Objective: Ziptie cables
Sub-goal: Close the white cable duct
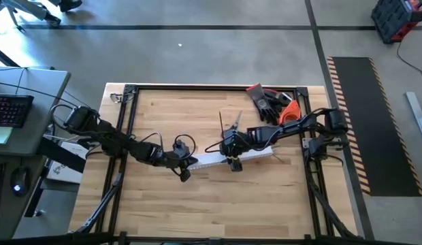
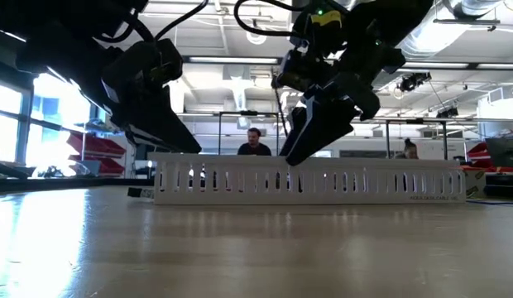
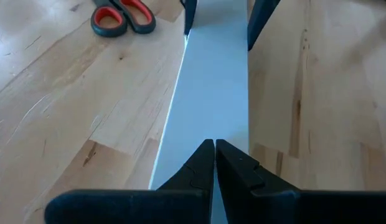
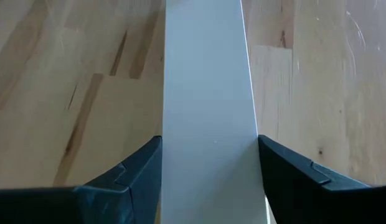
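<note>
White plastic fills both wrist views: a long slotted duct (image 1: 255,154) lies across the middle of the wooden table (image 1: 163,211), its smooth flat lid facing up and its side walls cut into a comb of narrow slots, as the low view shows. The right gripper (image 4: 208,163) stands astride this duct near its middle, one dark finger pressed to each long edge, so it is clamped on the duct's width. The left gripper (image 3: 215,155) hovers over the duct's left end with its two pointed fingers squeezed together and nothing between them.

Of the cables (image 1: 221,122) the high view shows thin strands sticking out past the duct's right end and a thin dark strand running from just beside the right gripper toward the table's far edge; neither gripper holds it. How many wires it has cannot be told, and its near end is lost under the right arm. No cables show in the wrist views.

Scissors (image 3: 121,15) with red and black handles lie on the wood beside the duct. Black gloves (image 1: 265,102) sit near the far right corner. A person (image 2: 255,142) shows beyond the table, partly hidden by the duct.
</note>
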Available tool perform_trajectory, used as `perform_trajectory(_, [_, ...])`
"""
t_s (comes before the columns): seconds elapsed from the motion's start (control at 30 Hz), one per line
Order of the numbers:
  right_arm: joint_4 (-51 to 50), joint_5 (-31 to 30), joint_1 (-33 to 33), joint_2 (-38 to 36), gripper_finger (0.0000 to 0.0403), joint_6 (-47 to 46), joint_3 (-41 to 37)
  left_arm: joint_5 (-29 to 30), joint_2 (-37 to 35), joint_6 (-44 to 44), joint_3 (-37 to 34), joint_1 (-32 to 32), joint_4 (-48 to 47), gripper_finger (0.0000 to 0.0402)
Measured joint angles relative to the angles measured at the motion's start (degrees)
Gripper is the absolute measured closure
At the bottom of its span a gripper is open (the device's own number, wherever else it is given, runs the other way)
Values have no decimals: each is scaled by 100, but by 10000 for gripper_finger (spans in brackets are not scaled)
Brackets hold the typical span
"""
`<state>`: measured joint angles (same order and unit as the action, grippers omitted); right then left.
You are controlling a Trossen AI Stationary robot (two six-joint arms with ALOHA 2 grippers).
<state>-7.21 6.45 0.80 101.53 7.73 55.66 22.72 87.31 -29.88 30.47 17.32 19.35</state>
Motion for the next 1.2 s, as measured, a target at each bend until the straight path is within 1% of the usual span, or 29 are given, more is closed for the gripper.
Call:
perform_trajectory(0.1, [32,13,0,5,194,-15,0,-50,-88,194,142,0,49,402])
perform_trajectory(0.17, [27,12,0,5,194,-14,-2,-205,-97,367,270,-5,164,402])
perform_trajectory(0.33, [22,14,0,7,194,-5,-7,-337,153,458,323,-9,230,402])
perform_trajectory(0.47, [-9,22,1,9,194,56,-13,-417,707,276,319,-9,571,402])
perform_trajectory(0.6, [-49,46,0,9,194,75,-18,-652,1372,55,379,1,1036,401])
perform_trajectory(0.7, [-47,65,0,12,195,78,-18,-602,1531,-6,377,13,1173,401])
perform_trajectory(0.83, [-38,80,-2,16,195,2,-20,-712,1401,26,351,9,1154,401])
perform_trajectory(0.97, [-17,51,-3,20,195,-37,-20,-811,855,176,285,-34,868,401])
perform_trajectory(1.1, [-21,66,-4,20,195,-28,-20,-569,276,523,281,-119,988,401])
perform_trajectory(1.2, [-14,66,-4,20,195,-20,-22,-641,292,620,280,-268,991,401])
